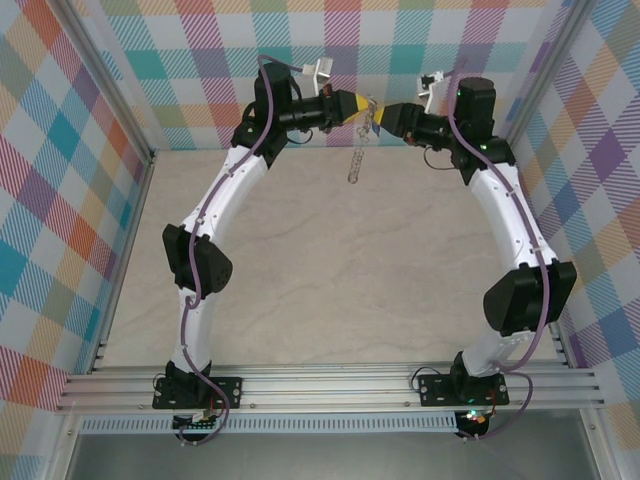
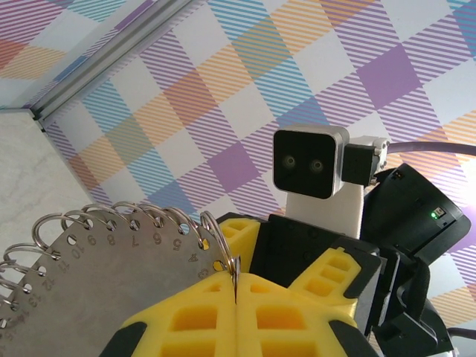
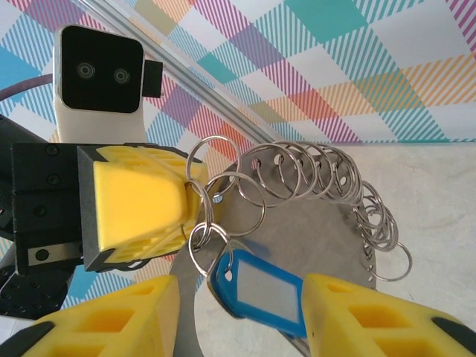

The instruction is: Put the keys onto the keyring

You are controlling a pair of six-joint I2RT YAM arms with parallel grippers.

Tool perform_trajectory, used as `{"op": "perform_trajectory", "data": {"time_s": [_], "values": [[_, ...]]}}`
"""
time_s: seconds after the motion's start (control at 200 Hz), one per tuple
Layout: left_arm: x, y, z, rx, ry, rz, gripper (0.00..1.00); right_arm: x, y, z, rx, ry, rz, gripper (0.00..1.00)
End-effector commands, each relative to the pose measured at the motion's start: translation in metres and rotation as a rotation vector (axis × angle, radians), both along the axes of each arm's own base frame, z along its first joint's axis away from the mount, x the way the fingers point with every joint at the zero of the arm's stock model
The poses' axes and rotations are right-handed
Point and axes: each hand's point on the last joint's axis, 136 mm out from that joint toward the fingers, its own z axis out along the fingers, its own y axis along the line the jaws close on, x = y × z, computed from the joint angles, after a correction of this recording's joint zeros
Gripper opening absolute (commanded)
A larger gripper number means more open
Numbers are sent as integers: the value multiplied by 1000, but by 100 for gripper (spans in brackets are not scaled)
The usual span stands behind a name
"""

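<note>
Easy to twist the blue key point(image 3: 256, 290) loose or skid it past the ring's split if pushed in crooked, hanging as now between the fingers of the half-spread right gripper point(image 3: 239, 297) above the table's point(image 1: 330, 290) far side, beside the keyring point(image 3: 297, 230) pinched in the fully closed left gripper point(image 2: 235, 290).

left claw point(image 2: 235, 290) clamped | right claw point(image 3: 239, 294) half-parted | both raised, facing
</note>
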Motion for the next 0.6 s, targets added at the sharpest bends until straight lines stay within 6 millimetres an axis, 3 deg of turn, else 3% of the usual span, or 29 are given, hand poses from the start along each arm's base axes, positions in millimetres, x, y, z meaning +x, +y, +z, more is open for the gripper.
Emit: {"op": "perform_trajectory", "data": {"time_s": [0.0, 0.26, 0.6], "values": [[-14, 9, 43, -55, -96, 0, 0, 2, 7, -4, -22, -6, 22, 45], [-12, 10, 43, -58, -96, 5, 0, -2, 11, -11, -31, 7, 42, 37], [-8, 10, 40, -60, -88, 11, 0, -8, 16, -7, -34, -17, 69, 4]]}}
